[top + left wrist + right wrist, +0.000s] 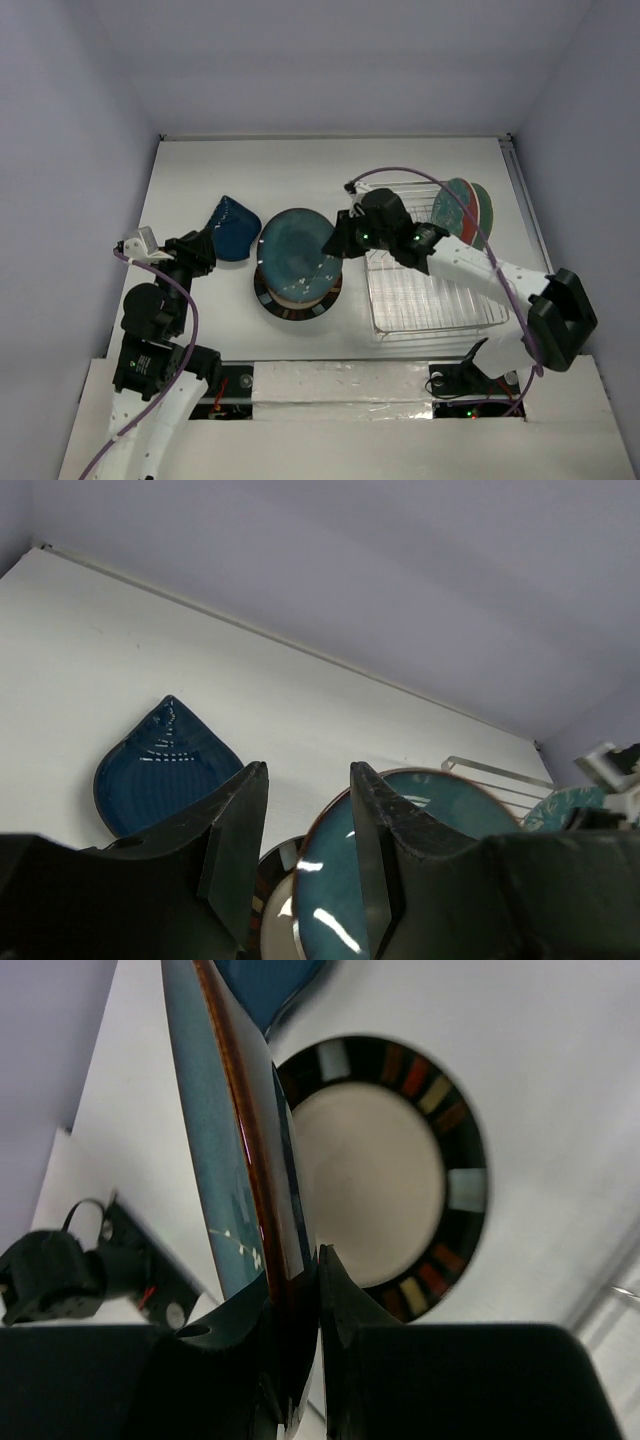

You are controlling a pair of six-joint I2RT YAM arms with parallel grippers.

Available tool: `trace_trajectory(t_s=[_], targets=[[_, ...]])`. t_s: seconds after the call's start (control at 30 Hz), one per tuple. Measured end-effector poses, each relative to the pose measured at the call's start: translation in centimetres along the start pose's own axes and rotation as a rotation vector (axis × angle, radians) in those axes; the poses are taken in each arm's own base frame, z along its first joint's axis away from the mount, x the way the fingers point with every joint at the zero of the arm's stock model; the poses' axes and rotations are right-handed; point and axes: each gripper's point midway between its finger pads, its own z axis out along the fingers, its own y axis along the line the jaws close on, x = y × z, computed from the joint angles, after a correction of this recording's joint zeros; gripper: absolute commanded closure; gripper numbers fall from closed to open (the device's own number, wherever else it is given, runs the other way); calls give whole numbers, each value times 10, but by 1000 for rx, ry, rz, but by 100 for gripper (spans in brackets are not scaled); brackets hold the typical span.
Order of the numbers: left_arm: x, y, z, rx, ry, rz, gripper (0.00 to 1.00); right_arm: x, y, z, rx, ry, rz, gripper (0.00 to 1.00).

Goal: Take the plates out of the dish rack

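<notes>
While in right tool (298, 1272), teal plate (205, 1130)

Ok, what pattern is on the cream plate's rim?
Plate: dark rim, coloured blocks; clearest in right wrist view.

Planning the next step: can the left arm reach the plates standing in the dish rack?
Probably not: those plates stand in the dish rack's far right corner, and the right gripper, shut on the teal plate, lies across the way.

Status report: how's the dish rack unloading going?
Right gripper shut on teal plate, tilted over the cream patterned plate. Left gripper open, empty, by the dark blue plate. More plates stand in the dish rack. Nothing in the way.
</notes>
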Motion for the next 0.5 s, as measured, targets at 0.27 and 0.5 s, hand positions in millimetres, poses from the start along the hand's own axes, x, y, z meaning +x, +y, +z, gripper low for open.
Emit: trace_trajectory(t_s=[0.27, 0.5], targets=[[3, 1, 2, -6, 12, 1, 76, 34, 0, 44, -61, 74, 77, 100], [3, 1, 2, -6, 12, 0, 79, 42, -5, 53, -70, 63, 117, 100]])
